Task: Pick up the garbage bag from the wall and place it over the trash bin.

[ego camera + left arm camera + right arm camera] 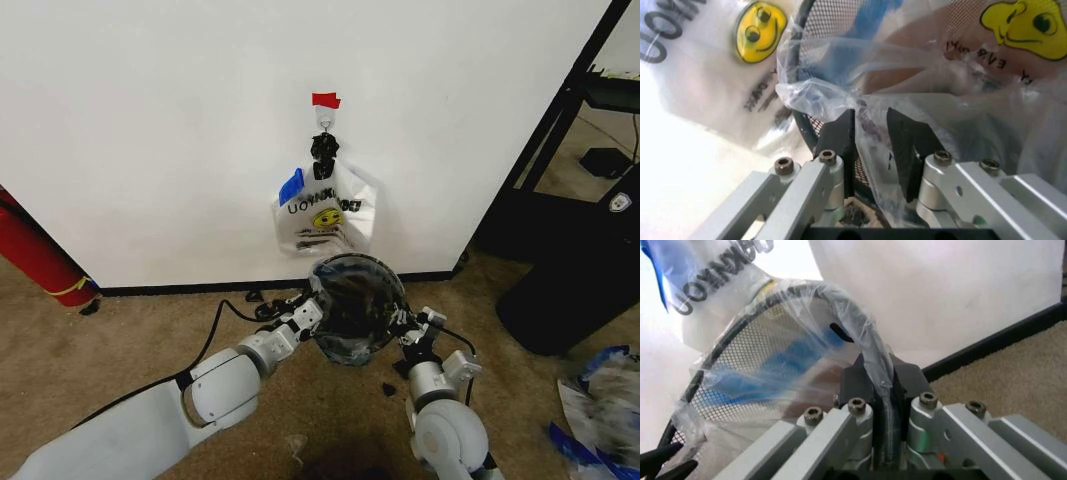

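The black mesh trash bin (352, 335) stands on the carpet just in front of the white wall (150, 130). The clear garbage bag (350, 290) with blue strips is draped over its rim. My left gripper (312, 310) is at the bin's left rim; in the left wrist view this gripper (870, 117) is closing on crinkled garbage bag film (827, 95) beside the bin mesh (840, 30). My right gripper (403, 322) is at the right rim. Its wrist view shows the gripper (880, 365) shut on the film-covered bin rim (847, 305), with the garbage bag (773, 365) stretched across the mesh.
A white smiley-face shopping bag (322, 215) hangs from the hook under red tape (325, 100), right behind the bin. A red cylinder (35, 255) leans at the left. A black rounded object (570, 290), a black shelf frame (610, 90) and crumpled plastic (600, 410) stand right.
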